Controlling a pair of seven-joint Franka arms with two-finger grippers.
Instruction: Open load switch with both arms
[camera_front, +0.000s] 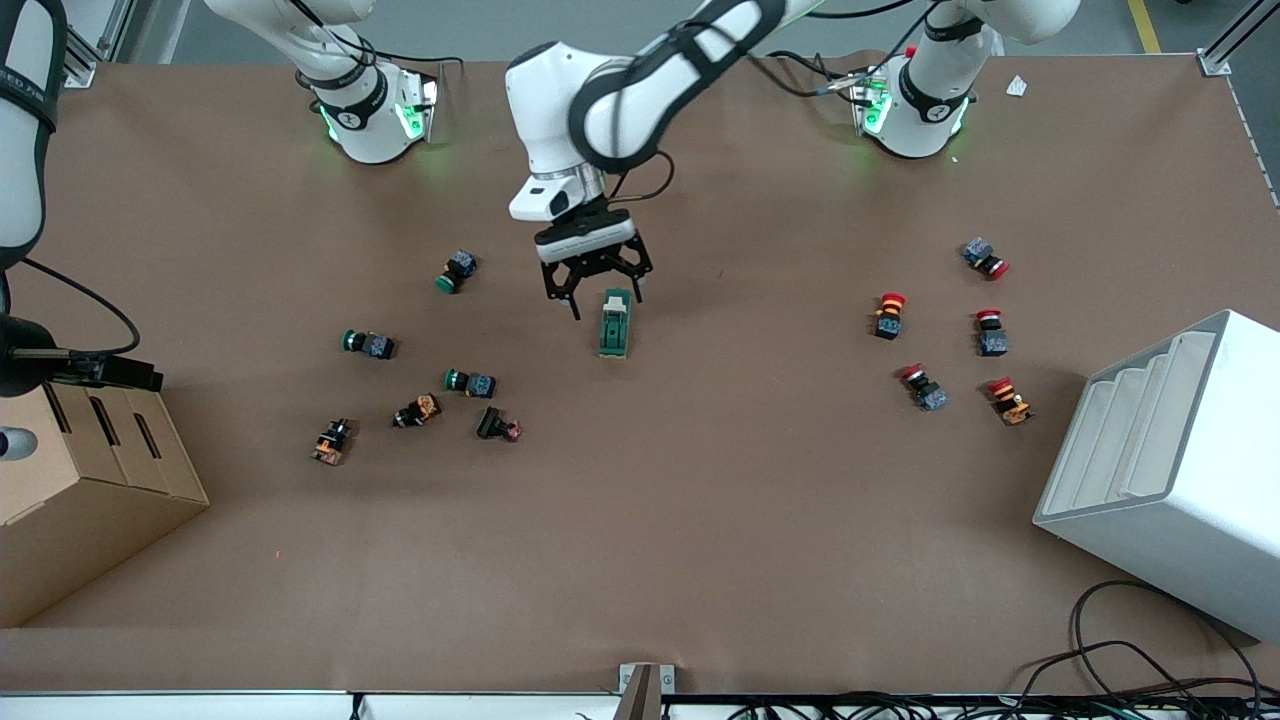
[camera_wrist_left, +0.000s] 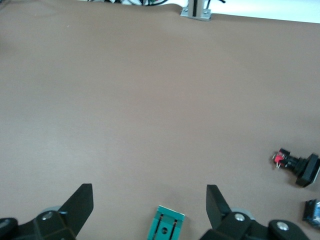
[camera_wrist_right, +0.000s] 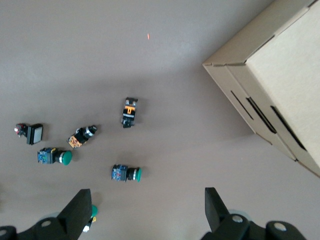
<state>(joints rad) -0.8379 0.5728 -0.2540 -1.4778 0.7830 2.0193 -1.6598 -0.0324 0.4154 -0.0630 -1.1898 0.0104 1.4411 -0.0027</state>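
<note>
Hovering over load switch (camera_front: 615, 322), left end effector (camera_front: 594, 282) fingers apart, right end effector (camera_wrist_right: 145, 212) apart, no legible labels.

Wide brown counter (camera_front: 640, 560) under even light, matte and flat. Cardboard box (camera_front: 85, 490) at the right arm's end, white stepped bin (camera_front: 1170, 470) at the left arm's end. Black cables (camera_front: 1130, 670) looped at the nearest edge, beside a metal bracket (camera_front: 643, 690). Grey floor (camera_front: 1180, 25) past the counter's top corner, marked with a yellow line (camera_front: 1145, 25).

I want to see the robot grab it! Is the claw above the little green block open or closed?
Open. The left gripper hangs over the load switch with its fingers spread wide apart, the switch's end showing between them, not yet gripped.
</note>
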